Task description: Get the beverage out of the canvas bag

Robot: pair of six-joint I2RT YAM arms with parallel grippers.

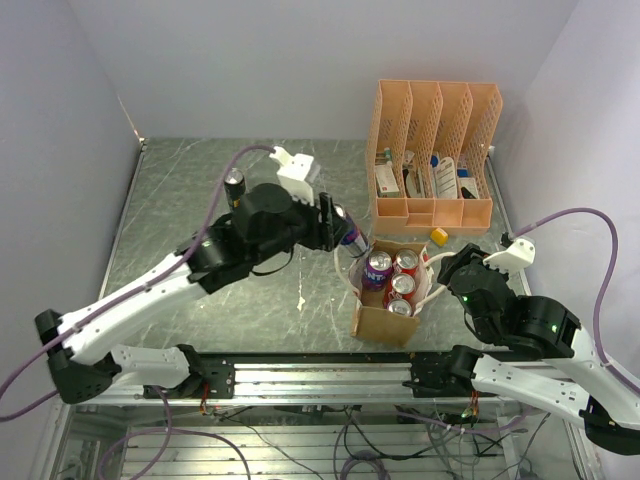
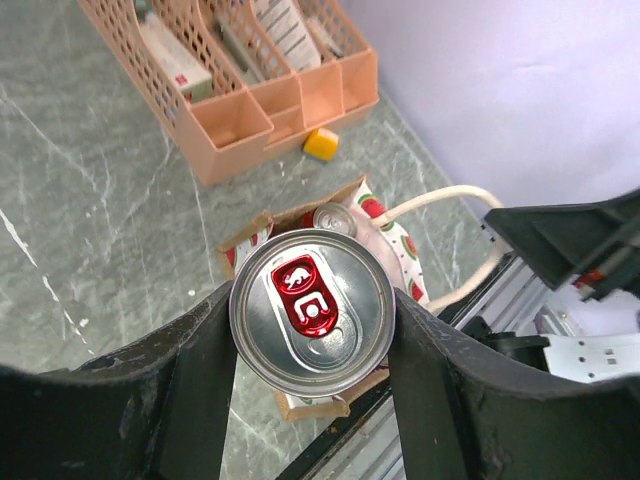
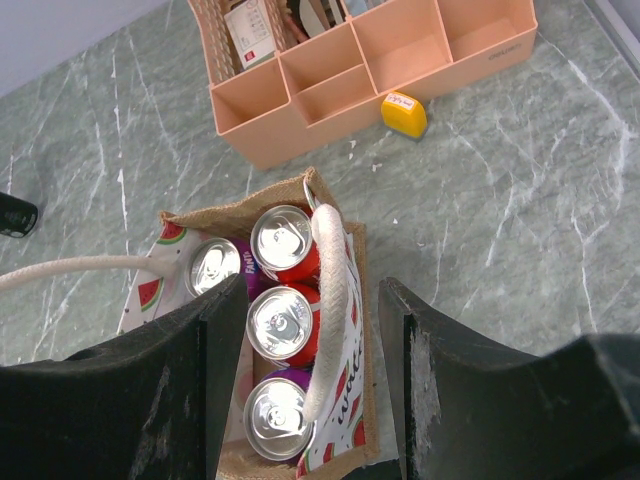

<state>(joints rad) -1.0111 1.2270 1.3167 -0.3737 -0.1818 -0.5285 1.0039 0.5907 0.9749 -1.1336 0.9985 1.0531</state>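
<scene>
Left pincer (image 2: 312,340) shut tight on can (image 2: 312,300), can tilted. Canvas bag (image 1: 385,322) at 4 o'clock from it. Right pincer (image 3: 310,298) half open, empty, beside bag.

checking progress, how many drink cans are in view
5. Four silver-topped aluminium drink cans stand in the tan canvas bag; a fifth can is clamped in the left gripper outside it. More may be hidden underneath.
</scene>
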